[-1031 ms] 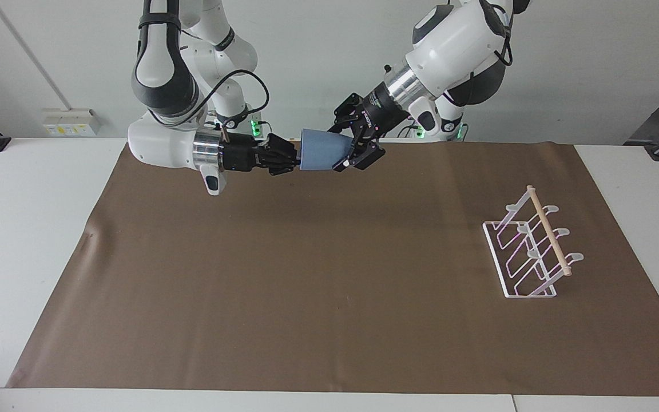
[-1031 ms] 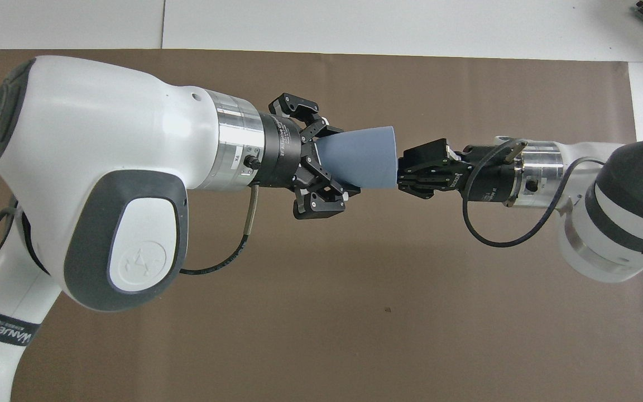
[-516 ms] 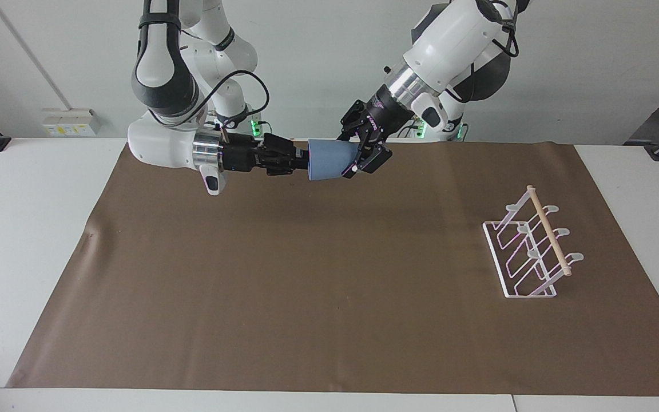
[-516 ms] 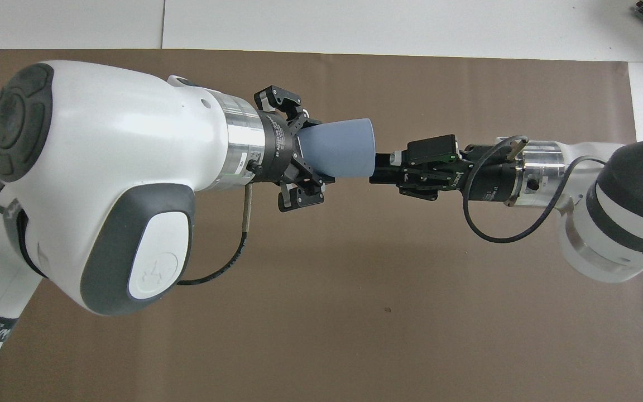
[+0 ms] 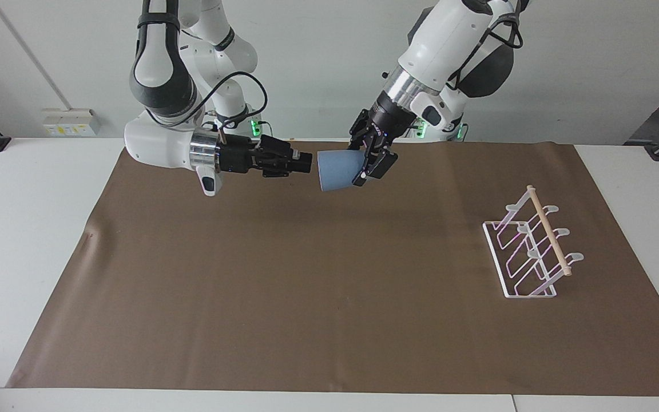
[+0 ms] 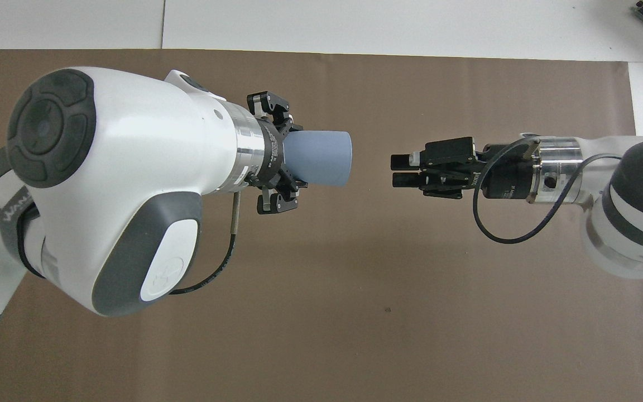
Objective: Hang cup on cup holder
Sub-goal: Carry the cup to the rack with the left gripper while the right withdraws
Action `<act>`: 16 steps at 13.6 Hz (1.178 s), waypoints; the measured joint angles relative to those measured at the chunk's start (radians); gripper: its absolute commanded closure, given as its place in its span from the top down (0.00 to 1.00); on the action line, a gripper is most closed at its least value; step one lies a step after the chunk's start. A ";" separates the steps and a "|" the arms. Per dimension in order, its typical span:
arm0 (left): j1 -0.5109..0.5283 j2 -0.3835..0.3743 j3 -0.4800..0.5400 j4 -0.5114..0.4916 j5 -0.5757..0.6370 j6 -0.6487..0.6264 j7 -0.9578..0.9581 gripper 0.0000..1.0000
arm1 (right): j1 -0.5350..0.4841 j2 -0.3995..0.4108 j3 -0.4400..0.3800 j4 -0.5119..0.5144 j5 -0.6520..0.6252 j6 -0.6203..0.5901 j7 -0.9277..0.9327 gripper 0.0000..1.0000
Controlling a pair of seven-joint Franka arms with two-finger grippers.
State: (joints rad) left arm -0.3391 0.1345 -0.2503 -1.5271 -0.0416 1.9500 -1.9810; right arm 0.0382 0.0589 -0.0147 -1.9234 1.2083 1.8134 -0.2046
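holding the cup by its narrow base, the left gripper hangs over the part of the brown mat nearest the robots, its fingers clamped on the cup's closed end. the cup lies on its side in the air, its wide rim turned toward the right arm's end of the table and tipped slightly down. the right gripper is level with it, just clear of the rim with an open gap between them, and its fingers look spread apart around nothing; the overhead view shows the same gap between the rim and those fingertips. judging from this, the cup is now in the left gripper alone and the carry to the rack is the step in hand, while the right arm has no further part and waits.

farther from the robots, toward the left arm's end of the table, the cup holder stands on the mat, well apart from the cup, with its wooden dowel across the top and its white looped prongs slanting up.

the next move calls for swinging the cup out over the rack, turning its mouth down toward a prong so the prong enters the opening, then lowering along the slant before letting go. a rim that catches a neighbouring loop could shove the light rack.
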 measured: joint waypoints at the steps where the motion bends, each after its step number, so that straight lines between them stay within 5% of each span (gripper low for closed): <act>1: 0.002 -0.006 0.004 -0.007 0.042 -0.010 0.027 0.00 | -0.002 -0.001 0.000 0.013 -0.074 0.033 0.000 1.00; 6: 0.041 -0.044 0.018 -0.084 0.296 -0.018 0.109 0.00 | 0.015 -0.002 0.008 0.060 -0.488 0.191 0.012 1.00; 12: 0.121 -0.099 0.021 -0.244 0.613 0.051 0.210 0.00 | 0.045 -0.004 0.009 0.075 -0.977 0.215 0.034 1.00; 16: 0.163 -0.094 0.022 -0.319 0.792 0.102 0.210 0.00 | 0.043 -0.013 -0.003 0.125 -1.097 0.213 0.072 1.00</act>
State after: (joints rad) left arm -0.1762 0.0409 -0.2282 -1.8461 0.7500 2.0518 -1.7711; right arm 0.0816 0.0456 -0.0177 -1.7988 0.1110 2.0261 -0.1329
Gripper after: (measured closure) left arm 0.216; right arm 0.000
